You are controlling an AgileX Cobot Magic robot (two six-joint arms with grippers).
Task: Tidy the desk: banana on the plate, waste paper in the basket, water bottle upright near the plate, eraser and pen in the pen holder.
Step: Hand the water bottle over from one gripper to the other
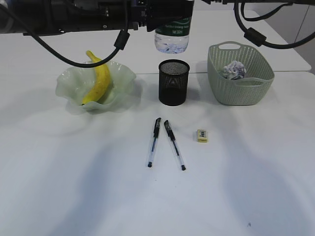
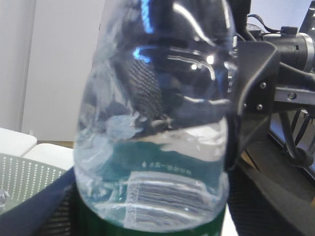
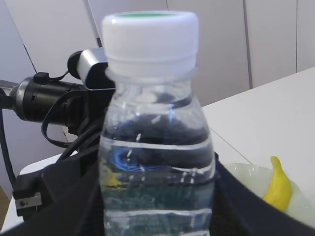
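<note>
The water bottle (image 1: 172,40) is clear plastic with a dark green label and white cap, held upright above the desk's (image 1: 74,187) far edge. The right gripper is clamped around it; whether the left gripper (image 2: 157,162) also holds it is unclear.

Pale wall panels (image 3: 275,39) stand behind; 1 tiny dark speck (image 1: 248,224) lies in front.

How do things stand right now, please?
Right gripper gripping water bottle; left gripper flanks it, hold unclear. Bottle aloft near pen holder. Two pens, eraser loose on desk.
</note>
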